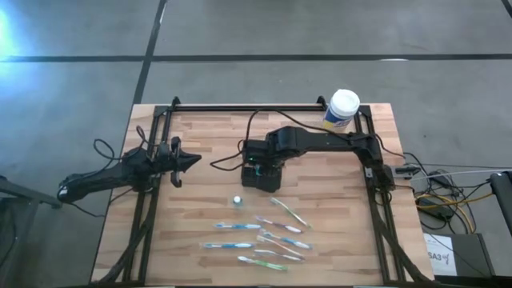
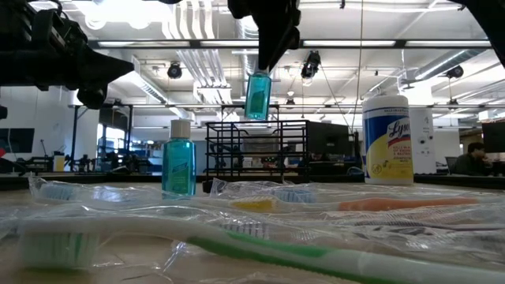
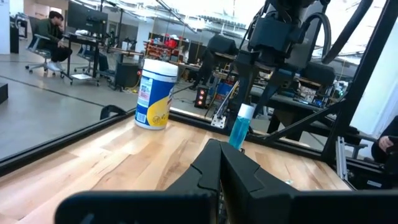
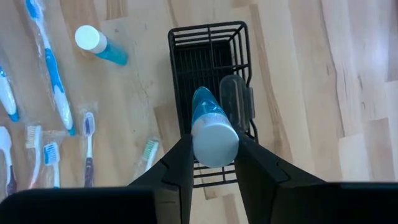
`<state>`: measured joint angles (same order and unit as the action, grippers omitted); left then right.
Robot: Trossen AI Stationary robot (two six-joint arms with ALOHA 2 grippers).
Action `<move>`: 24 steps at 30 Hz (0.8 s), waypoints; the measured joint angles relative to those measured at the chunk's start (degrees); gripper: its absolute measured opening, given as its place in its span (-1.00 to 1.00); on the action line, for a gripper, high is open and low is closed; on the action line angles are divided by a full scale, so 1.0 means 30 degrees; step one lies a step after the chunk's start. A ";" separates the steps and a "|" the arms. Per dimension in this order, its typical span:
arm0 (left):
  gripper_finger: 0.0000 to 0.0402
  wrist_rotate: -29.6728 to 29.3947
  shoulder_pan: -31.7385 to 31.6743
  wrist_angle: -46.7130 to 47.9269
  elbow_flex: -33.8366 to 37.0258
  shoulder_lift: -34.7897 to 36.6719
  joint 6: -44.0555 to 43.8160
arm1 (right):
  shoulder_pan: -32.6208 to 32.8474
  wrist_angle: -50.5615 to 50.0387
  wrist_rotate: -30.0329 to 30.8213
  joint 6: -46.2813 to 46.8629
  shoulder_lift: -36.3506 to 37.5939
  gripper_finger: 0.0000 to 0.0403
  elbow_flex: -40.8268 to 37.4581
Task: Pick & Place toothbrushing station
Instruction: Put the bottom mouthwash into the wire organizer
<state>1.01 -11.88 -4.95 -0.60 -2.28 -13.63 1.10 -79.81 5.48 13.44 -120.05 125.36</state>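
My right gripper [image 4: 214,163] is shut on a small blue bottle [image 4: 210,115] with a white cap and hangs over the black mesh holder [image 4: 208,38] at mid table. A clear plastic piece [image 4: 234,99] stands inside the holder. A second blue bottle [image 1: 238,200] stands upright on the wood to the holder's near left. Several wrapped toothbrushes [image 1: 268,240] lie flat toward the near edge. My left gripper [image 1: 192,162] waits shut at the table's left. My right gripper pinches the bottle at its white cap end [image 4: 215,146] between the two fingers. The fingers come from above, pointing steeply down. The bottle [image 2: 257,95] hangs below them cap up, slightly tilted, clear of the holder and over its open top.
A large yellow canister with a white lid [image 1: 342,110] stands at the far right corner. The black frame rails [image 1: 240,106] run along the table's sides and far edge. Bare wood lies between the holder and my left gripper.
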 joint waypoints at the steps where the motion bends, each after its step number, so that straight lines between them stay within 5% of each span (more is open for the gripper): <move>1: -0.96 -0.0001 0.0000 -0.0003 0.0000 0.0000 0.0000 | 0.0000 -0.0002 -0.0008 0.0025 -0.0025 -0.56 0.0000; 24: -0.96 -0.0004 0.0007 0.0423 0.0000 -0.0087 -0.0022 | 0.0044 -0.0217 -0.0379 -0.0200 -0.2190 -0.56 -0.0114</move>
<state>0.99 -11.86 -3.68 -0.60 -2.55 -13.69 1.23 -80.46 4.34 12.84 -126.62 125.02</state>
